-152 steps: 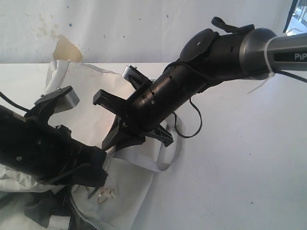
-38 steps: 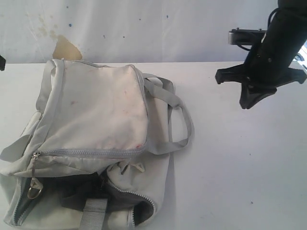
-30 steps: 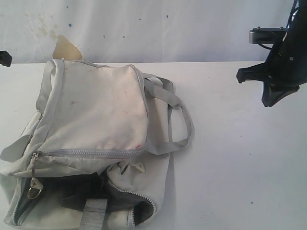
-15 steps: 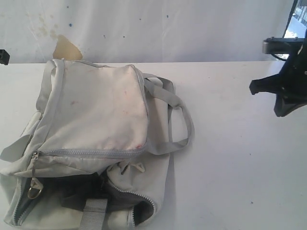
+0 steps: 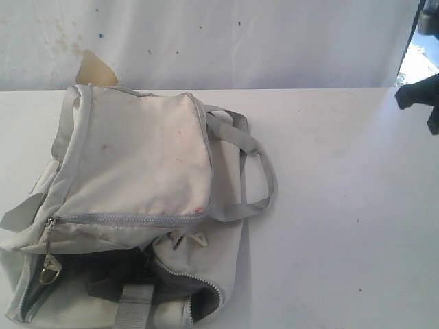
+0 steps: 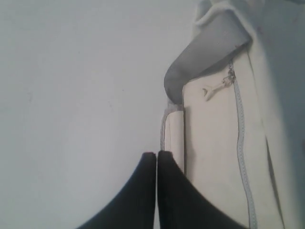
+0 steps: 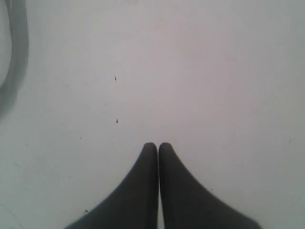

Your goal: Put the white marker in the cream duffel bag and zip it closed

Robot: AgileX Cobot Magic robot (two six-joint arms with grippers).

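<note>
Exterior: cream duffel bag (image 5: 137, 157) lies on the table (image 5: 329, 240), long zip (image 5: 130, 219) shut, near-end pocket (image 5: 123, 274) gaping. White marker not visible, probably inside, can't confirm

Left wrist: my left gripper (image 6: 156, 155) pressed together, empty, just beside the bag

Right wrist: my right gripper (image 7: 158, 145) pressed together, empty, over bare table

Looks nearly done, gaping pocket maybe left
</note>
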